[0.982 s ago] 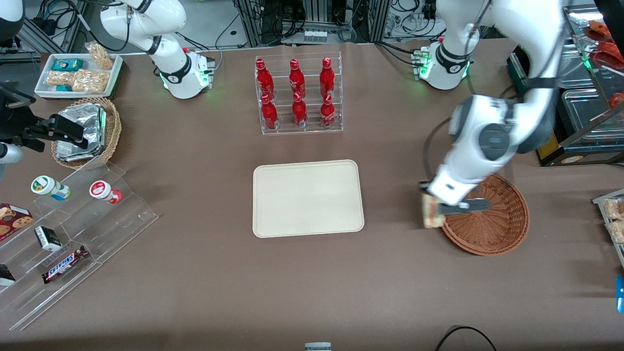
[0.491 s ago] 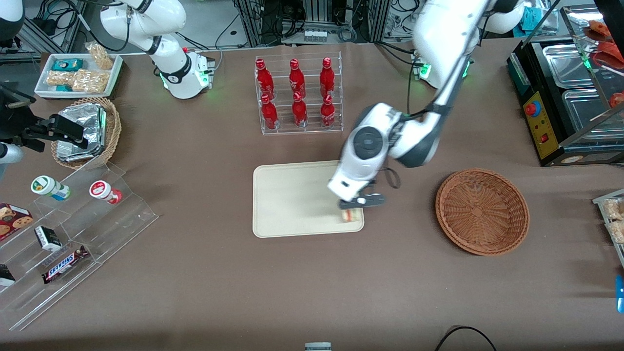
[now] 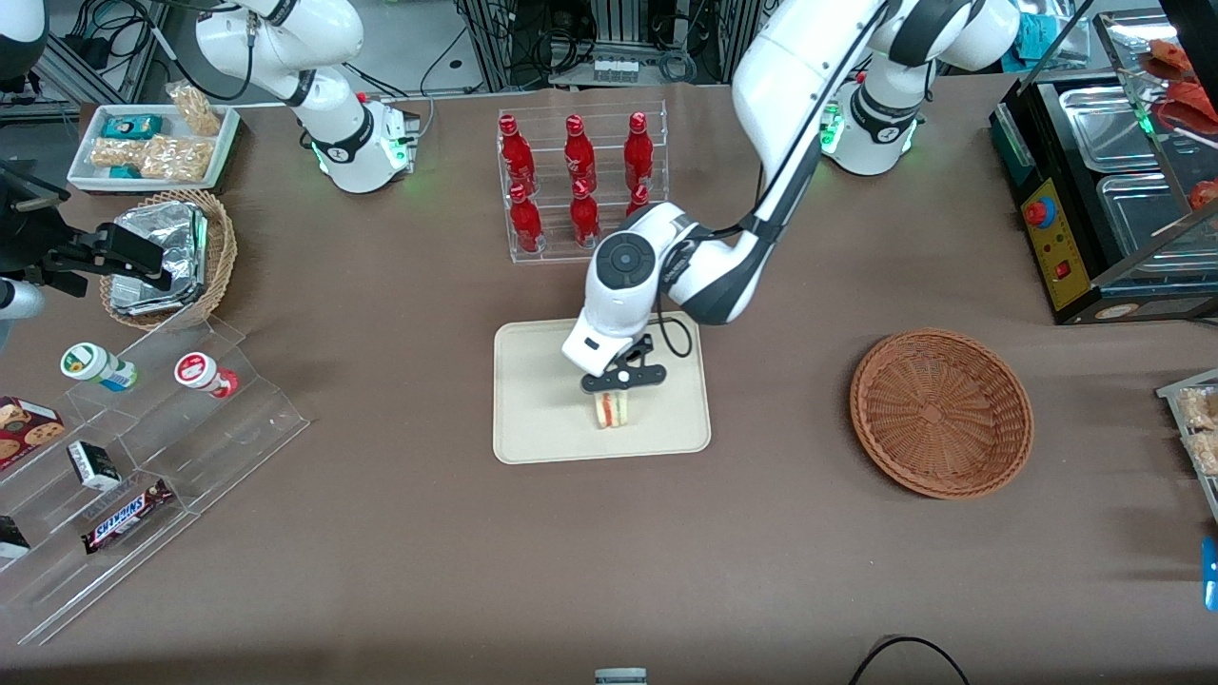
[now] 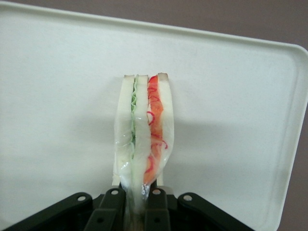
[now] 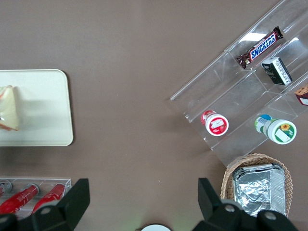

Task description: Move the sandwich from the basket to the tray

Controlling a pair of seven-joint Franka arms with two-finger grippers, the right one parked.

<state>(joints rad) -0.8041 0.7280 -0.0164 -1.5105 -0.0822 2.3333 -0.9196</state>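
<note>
The pincer [image 3: 620, 381], clamping the sandwich [image 3: 612, 408], has moved further over the tray [image 3: 533, 428] on the brown table [image 3: 381, 533].

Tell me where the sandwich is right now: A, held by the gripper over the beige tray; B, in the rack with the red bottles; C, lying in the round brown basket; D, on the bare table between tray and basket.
A: the gripper is shut on the sandwich, which hangs over the tray, and the basket holds nothing.
</note>
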